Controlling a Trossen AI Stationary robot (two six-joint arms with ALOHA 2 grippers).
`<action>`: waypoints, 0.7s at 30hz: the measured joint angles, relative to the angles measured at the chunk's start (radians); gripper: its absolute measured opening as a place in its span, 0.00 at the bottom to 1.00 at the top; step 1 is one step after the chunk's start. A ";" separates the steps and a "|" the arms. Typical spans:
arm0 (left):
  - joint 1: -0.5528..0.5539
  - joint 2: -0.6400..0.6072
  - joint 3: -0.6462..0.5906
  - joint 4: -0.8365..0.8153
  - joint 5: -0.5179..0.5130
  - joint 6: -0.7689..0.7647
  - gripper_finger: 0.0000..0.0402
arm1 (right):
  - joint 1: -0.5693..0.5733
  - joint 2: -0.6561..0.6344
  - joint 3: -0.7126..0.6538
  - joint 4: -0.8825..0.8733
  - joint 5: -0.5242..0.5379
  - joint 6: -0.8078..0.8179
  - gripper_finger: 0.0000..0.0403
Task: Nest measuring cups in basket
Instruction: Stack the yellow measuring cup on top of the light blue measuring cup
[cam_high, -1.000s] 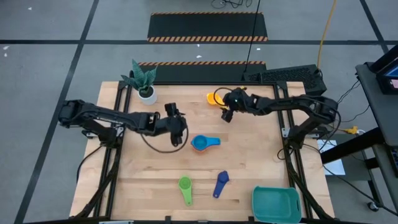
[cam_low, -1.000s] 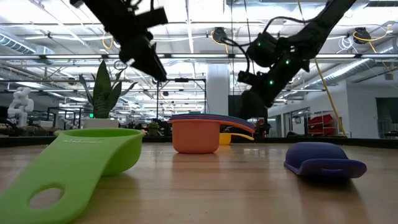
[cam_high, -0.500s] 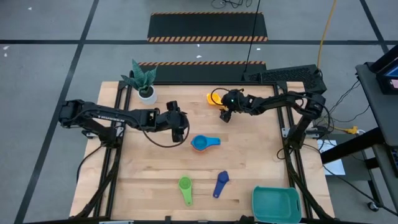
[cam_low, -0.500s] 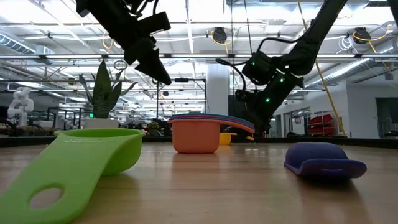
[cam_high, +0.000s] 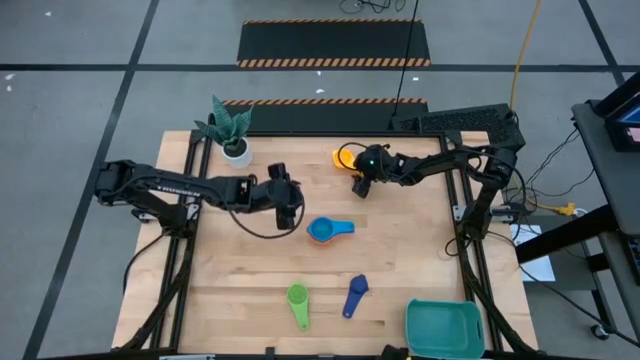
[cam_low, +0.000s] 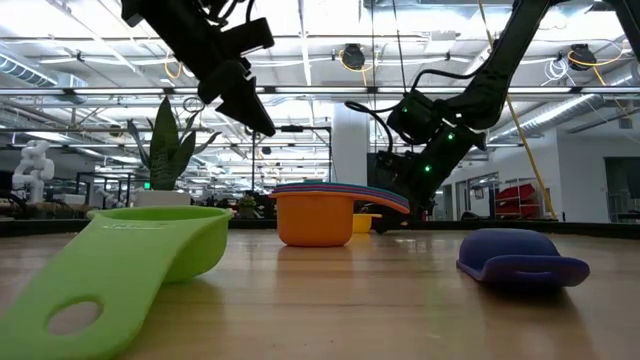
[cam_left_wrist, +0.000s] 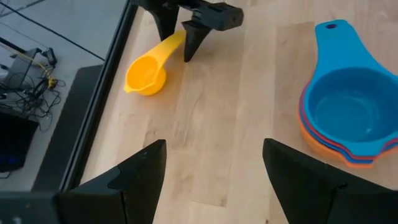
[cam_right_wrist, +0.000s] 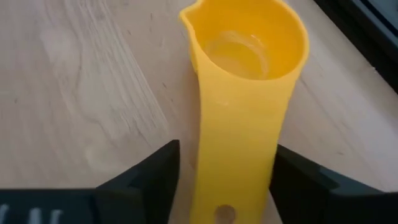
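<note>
High view, near to far: you see the teal basket (cam_high: 443, 327) at the table's near right corner. Midway, smooth nested cups (cam_high: 324, 230). Left gripper (cam_high: 291, 212) hovers wide. Far off, right gripper (cam_high: 360, 186) has lowered, fingers narrowing astride the glossy yellow cup's (cam_high: 346, 158) flat handle.

Looked like a robotics lab inside a big open industrial hall. The wooden table (cam_high: 400, 260) sat on a grey concrete floor (cam_high: 80, 120) taped off with black lines, plus black mats edged in orange-and-black hazard stripes (cam_high: 334, 62). Cables trailed across the floor to a black equipment box (cam_high: 470, 122). From table height you could see exposed ceiling pipes and strip lights (cam_low: 330, 92), and a white humanoid figure (cam_low: 35, 165) way in the back.
</note>
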 joint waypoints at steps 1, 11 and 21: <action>-0.003 0.000 0.000 0.000 0.000 0.000 0.67 | 0.000 0.000 0.000 0.001 -0.007 0.000 0.50; -0.012 0.000 0.000 0.000 0.000 0.006 0.67 | 0.006 -0.057 -0.002 -0.007 -0.003 0.000 0.31; -0.036 0.000 0.000 0.000 0.000 0.001 0.67 | 0.083 -0.219 -0.002 -0.134 -0.005 0.015 0.32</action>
